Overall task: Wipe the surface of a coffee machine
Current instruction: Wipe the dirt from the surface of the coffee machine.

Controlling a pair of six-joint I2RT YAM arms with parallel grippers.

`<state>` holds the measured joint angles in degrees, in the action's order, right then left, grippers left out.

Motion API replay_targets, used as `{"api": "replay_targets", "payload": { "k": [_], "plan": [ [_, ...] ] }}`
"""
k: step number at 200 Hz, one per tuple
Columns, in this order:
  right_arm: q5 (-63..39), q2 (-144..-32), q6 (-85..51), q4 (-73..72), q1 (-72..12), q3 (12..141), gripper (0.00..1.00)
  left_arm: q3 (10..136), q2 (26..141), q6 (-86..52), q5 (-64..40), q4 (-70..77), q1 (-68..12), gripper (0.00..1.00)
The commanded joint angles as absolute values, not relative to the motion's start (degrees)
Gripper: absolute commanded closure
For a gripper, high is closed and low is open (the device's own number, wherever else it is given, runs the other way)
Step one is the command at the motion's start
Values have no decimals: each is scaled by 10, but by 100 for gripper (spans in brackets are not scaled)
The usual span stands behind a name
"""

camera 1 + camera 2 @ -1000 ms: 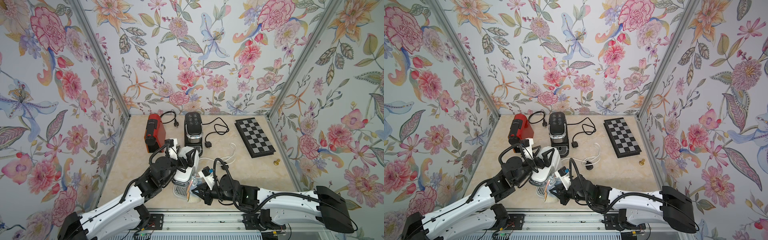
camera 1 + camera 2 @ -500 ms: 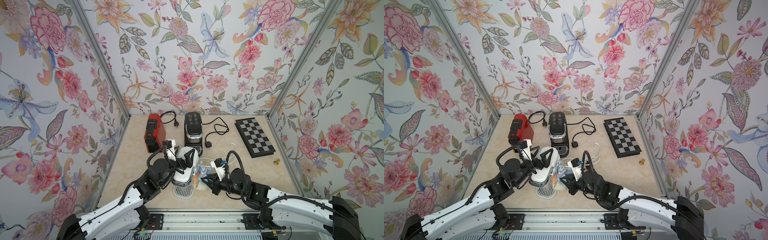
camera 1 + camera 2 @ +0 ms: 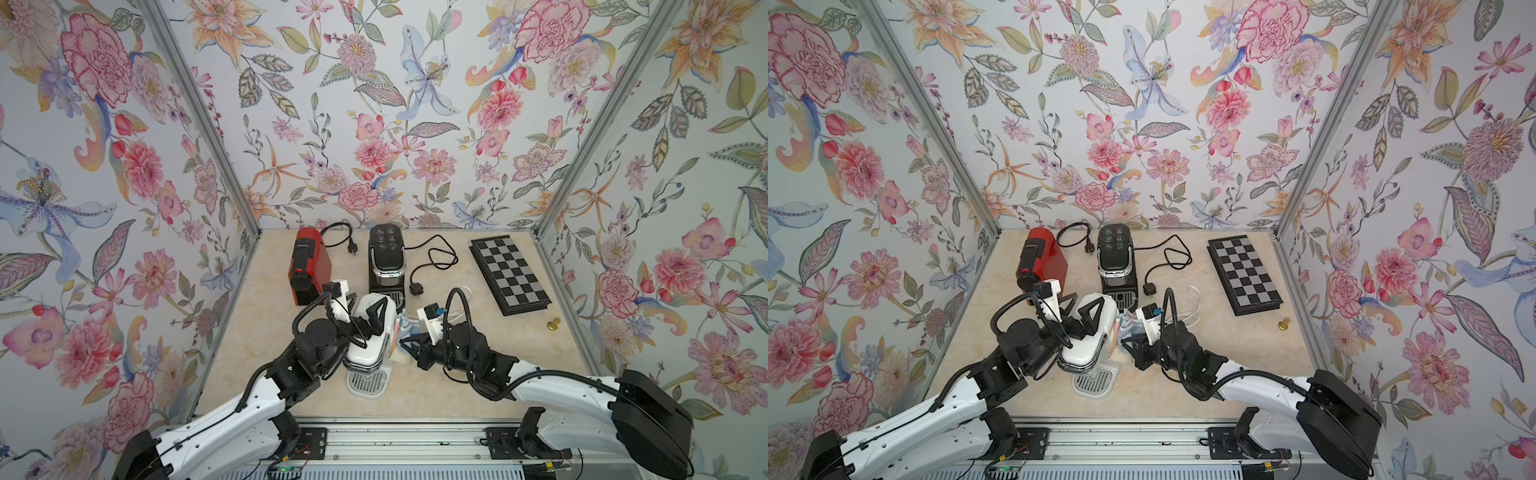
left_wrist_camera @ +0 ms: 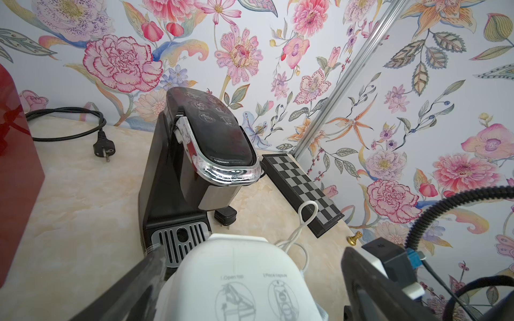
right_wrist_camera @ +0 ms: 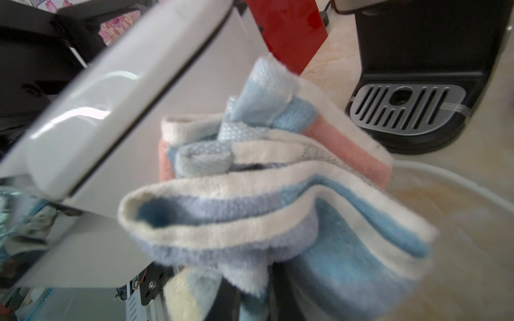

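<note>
1. Landmark: the white plastic coffee machine (image 3: 371,336) stands upright near the front edge of the beige marble-look tabletop (image 3: 282,332). Its slotted drip tray (image 3: 367,380) faces the robot.
2. The left gripper (image 3: 365,306) has its jaws spread wide. They straddle the top of the white machine's head, one black finger on each side.
3. In the left wrist view the fingers (image 4: 367,280) flank the lid with its printed diagrams. A gap shows on one side; whether the other finger touches, cannot tell.
4. The right gripper (image 3: 406,344) has its jaws pressed together, pinching a folded terry cloth (image 3: 400,328) striped blue, white and pink.
5. Both top views show the cloth bunched up against the white machine's right wall. The right wrist view has the folds (image 5: 278,194) just beside the white panel, but it is too blurred to confirm contact.
6. Just behind the white machine is a black coffee machine with a chrome band (image 3: 386,259), upright, its grille nearest.
7. Behind and to the left is a red coffee machine (image 3: 308,266), upright.
8. Well apart to the right lies a black-and-grey chessboard (image 3: 509,274), flat. A small brass-coloured chess piece (image 3: 553,324) stands near the board's front corner.
9. The black machine's cord ends in a black plug (image 3: 415,288) just behind the white machine. A thin white cord (image 4: 307,202) loops on the tabletop behind and to the right.
</note>
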<state>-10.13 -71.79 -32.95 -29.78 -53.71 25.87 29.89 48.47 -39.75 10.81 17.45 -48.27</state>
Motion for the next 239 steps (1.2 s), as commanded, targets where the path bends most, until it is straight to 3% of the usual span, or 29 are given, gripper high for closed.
{"api": "replay_targets", "payload": {
  "k": [1, 77, 151, 239],
  "plan": [
    [-129, -743, -348, -369, -537, 251, 100, 255, 511, -417, 91, 56, -485, 1],
    [-112, -612, -304, -257, -544, 322, 100, 259, 510, -413, 94, 54, -485, 1],
    [-130, -718, -326, -315, -532, 289, 100, 265, 527, -410, 88, 65, -485, 1],
    [-113, -698, -275, -267, -482, 379, 100, 267, 530, -408, 84, 74, -485, 1]
  ]
}}
